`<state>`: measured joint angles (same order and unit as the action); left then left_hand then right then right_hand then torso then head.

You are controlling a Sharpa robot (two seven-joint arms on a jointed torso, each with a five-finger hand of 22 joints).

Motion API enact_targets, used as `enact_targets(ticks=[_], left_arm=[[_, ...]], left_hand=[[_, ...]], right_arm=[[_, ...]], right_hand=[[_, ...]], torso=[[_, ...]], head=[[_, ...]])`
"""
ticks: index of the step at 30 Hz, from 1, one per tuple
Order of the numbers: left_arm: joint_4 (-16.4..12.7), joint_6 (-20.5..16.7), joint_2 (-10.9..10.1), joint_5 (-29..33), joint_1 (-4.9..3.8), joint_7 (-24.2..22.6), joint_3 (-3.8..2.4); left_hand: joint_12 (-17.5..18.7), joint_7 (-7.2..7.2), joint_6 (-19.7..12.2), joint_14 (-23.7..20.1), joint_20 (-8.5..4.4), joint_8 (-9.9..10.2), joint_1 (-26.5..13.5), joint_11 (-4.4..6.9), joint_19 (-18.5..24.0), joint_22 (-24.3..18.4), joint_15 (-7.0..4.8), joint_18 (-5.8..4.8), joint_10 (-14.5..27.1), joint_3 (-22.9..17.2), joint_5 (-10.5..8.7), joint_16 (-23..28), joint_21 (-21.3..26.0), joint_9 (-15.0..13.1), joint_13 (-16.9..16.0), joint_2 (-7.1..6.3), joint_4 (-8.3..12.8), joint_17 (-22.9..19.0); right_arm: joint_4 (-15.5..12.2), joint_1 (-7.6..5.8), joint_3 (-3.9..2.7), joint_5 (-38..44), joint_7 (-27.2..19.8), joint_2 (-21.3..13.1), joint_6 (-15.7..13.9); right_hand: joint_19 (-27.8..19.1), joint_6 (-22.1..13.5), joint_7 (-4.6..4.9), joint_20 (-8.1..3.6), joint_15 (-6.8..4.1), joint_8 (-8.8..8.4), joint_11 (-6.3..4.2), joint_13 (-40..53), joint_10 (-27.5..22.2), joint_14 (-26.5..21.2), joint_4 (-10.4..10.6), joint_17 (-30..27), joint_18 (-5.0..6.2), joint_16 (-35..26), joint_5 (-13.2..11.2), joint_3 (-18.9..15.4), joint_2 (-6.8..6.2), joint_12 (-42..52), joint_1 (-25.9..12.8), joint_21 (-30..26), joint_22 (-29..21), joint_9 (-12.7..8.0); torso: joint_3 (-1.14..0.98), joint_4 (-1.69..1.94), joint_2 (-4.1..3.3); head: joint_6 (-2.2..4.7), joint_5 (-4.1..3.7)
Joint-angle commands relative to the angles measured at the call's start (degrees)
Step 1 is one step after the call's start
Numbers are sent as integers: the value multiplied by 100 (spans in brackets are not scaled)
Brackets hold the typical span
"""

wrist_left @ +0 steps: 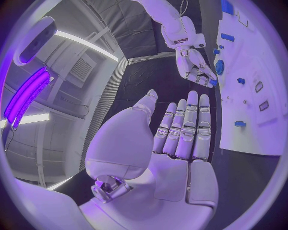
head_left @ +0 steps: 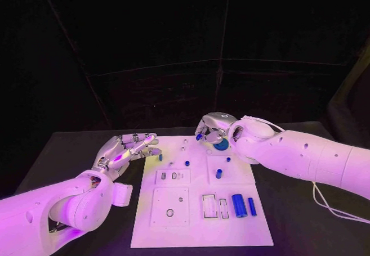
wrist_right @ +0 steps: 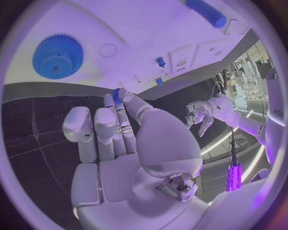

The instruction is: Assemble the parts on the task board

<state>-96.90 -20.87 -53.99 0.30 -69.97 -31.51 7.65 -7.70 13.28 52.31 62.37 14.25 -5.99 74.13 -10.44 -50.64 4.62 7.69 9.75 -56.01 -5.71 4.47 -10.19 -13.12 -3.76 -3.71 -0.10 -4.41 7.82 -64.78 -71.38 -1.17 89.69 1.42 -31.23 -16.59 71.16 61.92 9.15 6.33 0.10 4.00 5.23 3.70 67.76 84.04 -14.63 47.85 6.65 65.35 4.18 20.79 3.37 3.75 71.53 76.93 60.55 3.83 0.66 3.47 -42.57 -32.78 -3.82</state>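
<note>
Right hand: the right hand (head_left: 214,128) sits just above centre of the head view, over the top edge of the board, and pinches a small blue piece (wrist_right: 116,95) between thumb and fingertip; the other fingers are curled in beside it.
Left hand: the left hand (head_left: 125,150) is at centre left of the head view, beside the board's upper left corner, holding nothing, its fingers straight and slightly apart.
Gear: a blue gear (head_left: 221,144) lies on the board right under the right hand, partly hidden by it in the head view; the right wrist view shows it whole.
Board: the white board (head_left: 201,229) lies in the lower middle of the head view on the black desk (head_left: 72,149).
Pieces on board: a blue cylinder (head_left: 239,205) and a thinner blue bar (head_left: 252,207) lie side by side at the board's lower right; a short blue peg (head_left: 218,173) is near its middle, and a smaller blue peg (head_left: 187,163) is up and to the left of it.
</note>
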Motion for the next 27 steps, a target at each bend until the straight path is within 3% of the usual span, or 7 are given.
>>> enact_targets(ticks=[1,9,15,27], left_arm=[[-25,95,0,0,-14,-4,-5],[-30,98,6,0,-24,3,-5],[-26,101,12,0,-32,6,-6],[-6,114,21,0,-38,18,-6]], left_hand=[[19,58,-12,42,7,40,4,-29,-48,-4,11,83,29,8,11,39,20,9,9,51,31,5],[19,58,-12,42,7,40,4,-29,-48,-4,11,83,29,8,11,39,20,9,9,51,31,5],[26,59,-17,44,8,46,5,-30,-51,-8,12,83,34,9,11,45,24,9,9,54,38,7],[32,61,-23,46,8,51,5,-32,-53,-11,13,83,40,10,10,49,27,9,9,55,43,8]], right_arm=[[149,-31,-13,-68,116,151,-212],[447,-47,-17,50,182,490,-2],[586,-51,-17,287,367,640,232],[810,-52,-18,438,495,834,279]], right_hand=[[-4,-3,15,35,34,-30,13,-6,-41,13,4,13,-69,37,-38,46,-3,-26,-50,26,11,-1],[-2,-15,18,39,37,-31,18,-7,-60,11,26,24,-71,58,-46,89,-36,-26,-68,36,25,-1],[-14,-27,20,43,42,-32,22,-6,-77,1,64,0,-69,56,-48,128,-66,-26,-99,38,22,-2],[-18,-33,22,46,45,-31,24,-6,-86,-2,85,8,-69,68,-48,153,-86,-25,-114,41,23,-1]], torso=[[8,34,-32],[18,68,-79],[19,92,-107],[31,94,-106]], head=[[36,-32],[24,-78],[67,-83],[39,-64]])
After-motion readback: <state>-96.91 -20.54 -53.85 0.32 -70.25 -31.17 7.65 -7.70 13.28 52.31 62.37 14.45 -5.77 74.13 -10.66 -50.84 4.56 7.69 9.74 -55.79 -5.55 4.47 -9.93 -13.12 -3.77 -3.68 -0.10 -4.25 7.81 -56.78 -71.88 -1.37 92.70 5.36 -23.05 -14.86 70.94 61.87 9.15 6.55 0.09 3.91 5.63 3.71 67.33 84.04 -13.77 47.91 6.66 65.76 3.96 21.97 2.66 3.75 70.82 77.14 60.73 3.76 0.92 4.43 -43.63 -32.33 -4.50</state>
